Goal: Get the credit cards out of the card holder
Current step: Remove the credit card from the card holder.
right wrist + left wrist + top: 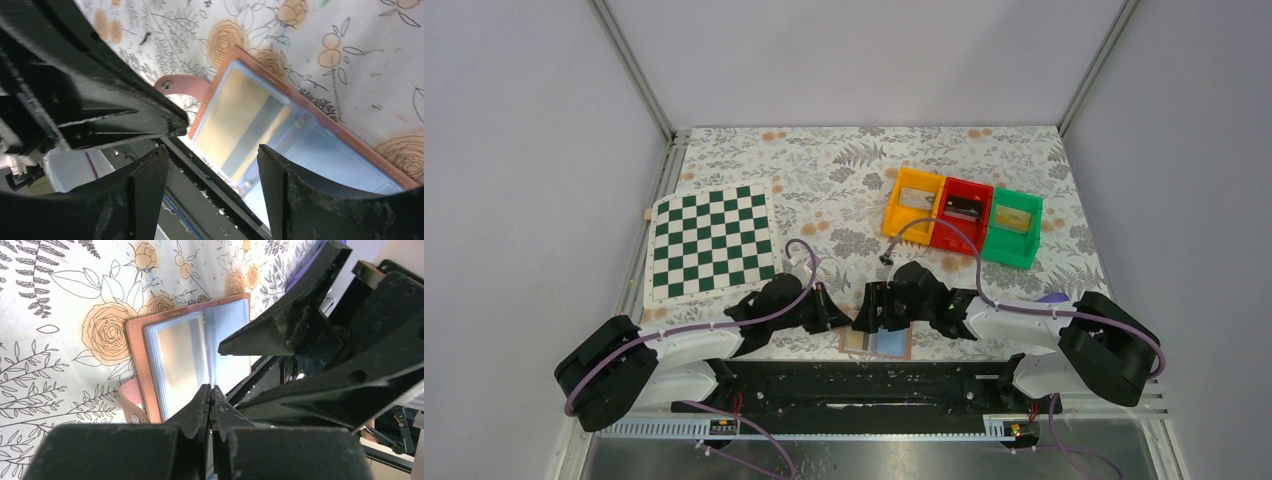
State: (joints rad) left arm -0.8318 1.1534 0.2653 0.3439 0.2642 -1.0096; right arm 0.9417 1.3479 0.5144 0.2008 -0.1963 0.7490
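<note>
At the near edge of the tabletop (844, 180), just beyond the rail that carries the 2 arms, the card holder (876, 343) lies open and flat with its pale and blue inside facing up. The left fingers (204, 407) are clenched tight together, their tips above the far edge of the holder. They neither pinch a sleeve nor press down on it. The right fingers (150, 185) stand released, well apart, with nothing between them, hanging just above the open pages. A yellowish credit card (240, 120) with a grey stripe sits in the left-hand sleeve, and the snap strap (180, 85) sticks out beside it.

As I judge it, the holder is opened and no card is out yet, so the step in hand is the first grasp. The next move calls for the left fingers to pin the holder while the right fingers come in low, catch 1 thin card edge and slide it clear of its sleeve.

Farther off on the floral cloth lie a green-and-white chessboard (712, 245) to the left and 3 joined bins (961, 215), orange, red and green, to the right. Plain pale walls and metal frame posts close the space.
</note>
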